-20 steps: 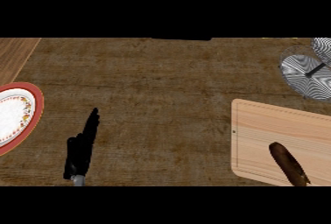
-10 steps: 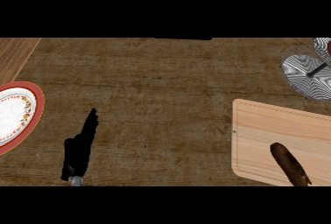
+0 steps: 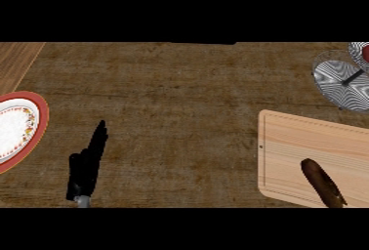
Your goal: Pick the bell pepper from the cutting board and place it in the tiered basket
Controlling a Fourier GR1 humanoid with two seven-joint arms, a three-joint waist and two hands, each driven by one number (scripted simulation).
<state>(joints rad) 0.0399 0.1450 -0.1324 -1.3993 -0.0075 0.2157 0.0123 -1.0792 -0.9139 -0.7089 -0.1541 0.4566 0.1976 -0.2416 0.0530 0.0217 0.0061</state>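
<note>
Head view shows only the robot's black left hand (image 3: 88, 163), resting near the bench's near edge toward the left, fingers straight and relaxed, holding nothing; the right hand is not in view. Just left of it, at the bench's left edge, lies a round white plate with a red rim (image 3: 34, 128). Well apart, at the near right corner, sits a pale wooden cutting board (image 3: 302, 146), and on its near part lies a dark reddish-brown elongated object (image 3: 322, 182), which is not the bell pepper; it looks long and thin. At the far right corner stands the grey wire tiered basket (image 3: 338, 83). The pepper lies in the basket, far to the right of the left hand, across the bench. One risk is that its narrow, slanted shape could roll or slip aside if the fingers close off-centre.
</note>
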